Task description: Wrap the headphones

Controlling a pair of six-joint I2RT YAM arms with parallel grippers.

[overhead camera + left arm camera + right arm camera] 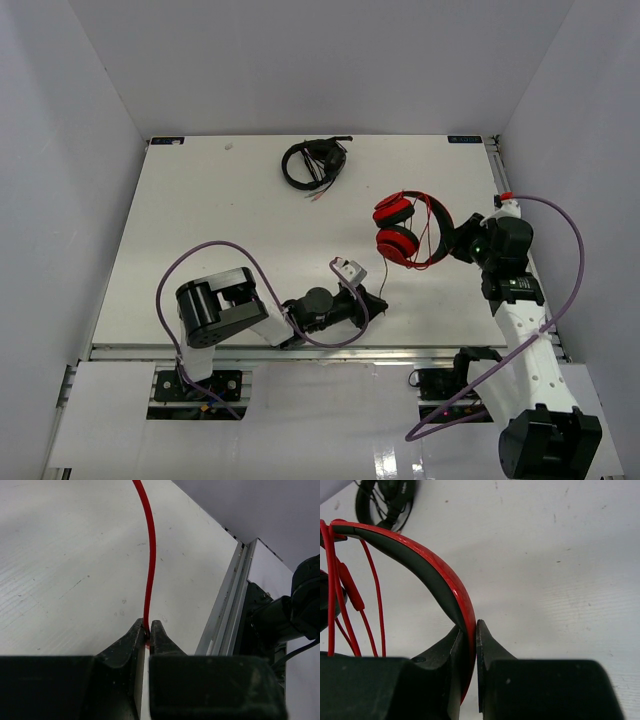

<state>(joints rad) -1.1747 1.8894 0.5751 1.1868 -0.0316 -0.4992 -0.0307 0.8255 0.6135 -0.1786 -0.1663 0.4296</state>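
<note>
headphones [410,232], the red over-ear pair, are hanging in the air over the right side of the white table [220,220], with the ear cups facing left and the headband [435,565] arching toward the right arm. the right gripper [472,627] is clamping that headband between its jaws and anchoring the set. the left gripper [148,626] is pinching the thin red cable [149,570] with its jaws drawn almost together, near the table's front edge, and the cable is running from there back toward the ear cups. in the right wrist view several red strands are hanging beside the headband; whether they are wound around it i cannot tell. the step in hand is looking like the winding itself, one arm holding and the other feeding the cable. the next move is calling for the left arm to carry the pinched cable up and around the headband under light tension, without dragging the set out of the right grip. black headphones [313,163] are sitting well apart at the far edge.
</note>
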